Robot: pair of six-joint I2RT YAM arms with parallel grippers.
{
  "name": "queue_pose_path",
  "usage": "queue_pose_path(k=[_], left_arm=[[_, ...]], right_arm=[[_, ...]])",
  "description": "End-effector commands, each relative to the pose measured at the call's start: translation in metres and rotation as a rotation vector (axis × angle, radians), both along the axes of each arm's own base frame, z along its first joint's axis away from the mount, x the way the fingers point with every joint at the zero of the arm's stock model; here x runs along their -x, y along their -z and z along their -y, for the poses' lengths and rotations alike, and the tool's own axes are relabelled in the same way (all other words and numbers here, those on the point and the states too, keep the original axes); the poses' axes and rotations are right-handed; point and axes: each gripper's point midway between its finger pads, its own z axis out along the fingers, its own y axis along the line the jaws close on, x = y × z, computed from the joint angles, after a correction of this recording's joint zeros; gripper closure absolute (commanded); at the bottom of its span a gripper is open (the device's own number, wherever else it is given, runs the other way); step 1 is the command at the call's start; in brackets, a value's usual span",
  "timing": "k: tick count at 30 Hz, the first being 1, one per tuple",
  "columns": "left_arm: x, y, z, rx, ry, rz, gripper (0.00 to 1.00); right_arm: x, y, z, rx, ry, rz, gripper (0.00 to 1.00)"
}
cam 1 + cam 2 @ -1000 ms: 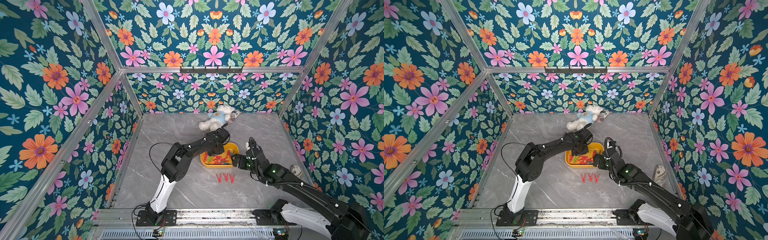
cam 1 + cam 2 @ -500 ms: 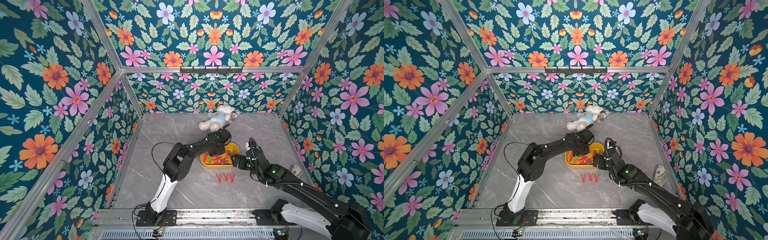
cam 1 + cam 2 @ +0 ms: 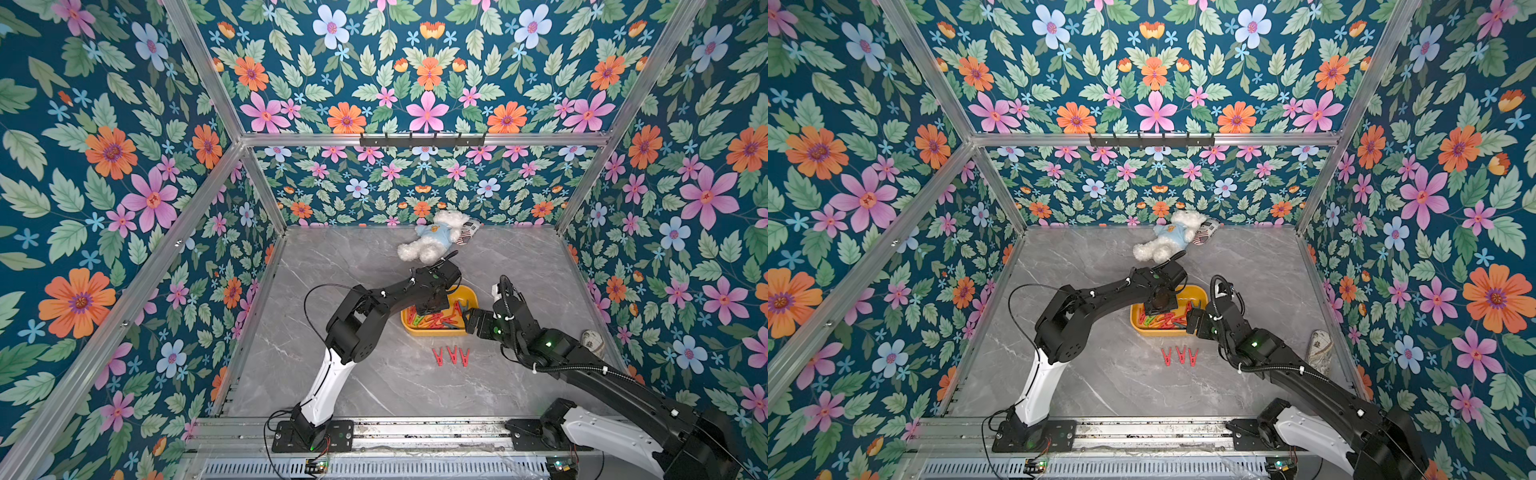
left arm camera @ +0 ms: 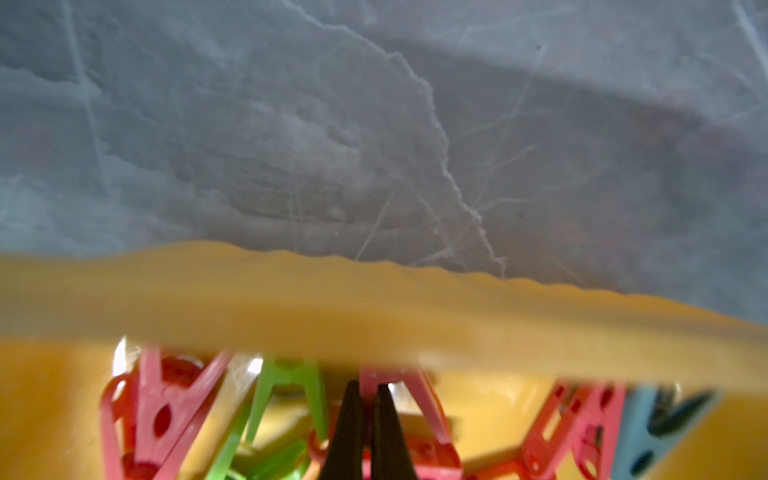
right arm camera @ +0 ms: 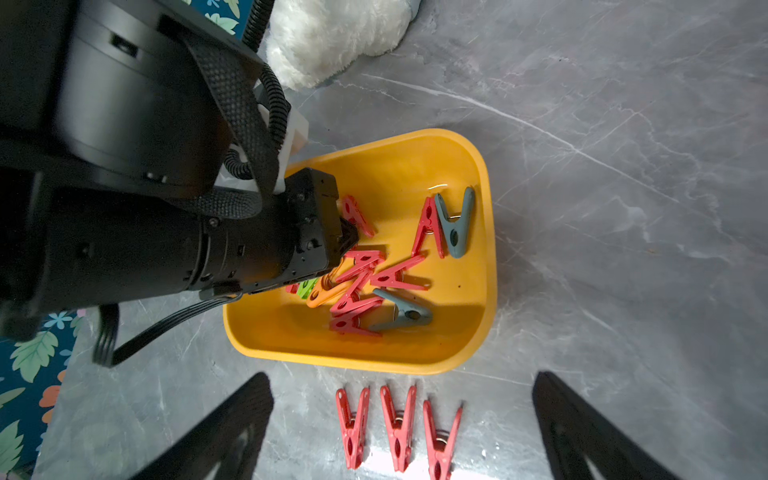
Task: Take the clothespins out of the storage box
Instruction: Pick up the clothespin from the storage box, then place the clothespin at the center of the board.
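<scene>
Top views first: the storage box (image 3: 471, 293) sits mid-counter (image 3: 374, 382) with the left arm dropped into it from 9 o'clock, jaws buried among the clothespins (image 3: 432, 320). Three red ones (image 3: 451, 356) are already laid in a row just off the box's 6 o'clock edge. In both top views the plush bear (image 3: 1169, 239) lies at 12 o'clock, a bit off from the box, and the right arm crowds the 3 to 4 o'clock corner. Left wrist view: the left jaws are pressed together, and it looks like they're pinching one thin leg of a red clothespin (image 4: 428, 407), with a green one (image 4: 291, 376) right beside it and the yellow wall (image 4: 374, 316) close in front. My take is go straight up and slow, since that leg is a skimpy hold and the neighbours look tangled enough to tag along. Only swing toward 6 o'clock once it tops the rim. Right wrist view: the right jaws are spread wide over the counter, holding nothing, on either side of the row (image 5: 399, 424). There's bare counter at both ends of the row, so I'd say the next peg fits there. The pile (image 5: 365, 286) hugs the box's left-arm side.
</scene>
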Motion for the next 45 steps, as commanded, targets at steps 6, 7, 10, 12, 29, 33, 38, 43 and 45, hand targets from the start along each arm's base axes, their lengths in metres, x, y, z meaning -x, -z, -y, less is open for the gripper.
queue_pose_path(k=[6, 7, 10, 12, 29, 33, 38, 43, 45], left_arm=[[0.003, -0.042, -0.007, 0.021, -0.009, 0.068, 1.00], [0.006, -0.047, -0.009, 0.021, -0.007, 0.071, 1.00], [0.015, -0.059, -0.018, 0.005, -0.004, 0.087, 1.00], [0.023, -0.064, -0.024, 0.006, 0.004, 0.088, 1.00], [0.124, -0.073, -0.053, -0.021, 0.134, 0.095, 1.00], [0.142, -0.069, -0.059, 0.007, 0.147, 0.091, 1.00], [0.161, -0.053, -0.059, 0.039, 0.190, 0.074, 1.00], [0.175, -0.028, -0.054, 0.036, 0.245, 0.033, 1.00], [0.177, -0.018, -0.053, 0.024, 0.257, 0.015, 1.00]], right_arm=[[-0.002, -0.010, -0.006, -0.024, -0.024, 0.030, 0.01], [-0.003, -0.011, -0.007, -0.028, -0.029, 0.033, 0.01], [-0.004, -0.016, -0.009, -0.020, -0.047, 0.052, 0.01], [-0.006, -0.020, -0.010, -0.012, -0.057, 0.068, 0.01], [0.011, -0.027, -0.040, -0.114, -0.242, 0.069, 0.01], [0.020, -0.020, -0.043, -0.131, -0.274, 0.040, 0.01], [0.031, -0.006, -0.041, -0.143, -0.290, -0.017, 0.01], [0.035, -0.003, -0.031, -0.138, -0.252, -0.019, 0.01], [0.036, -0.001, -0.028, -0.138, -0.240, -0.023, 0.01]])
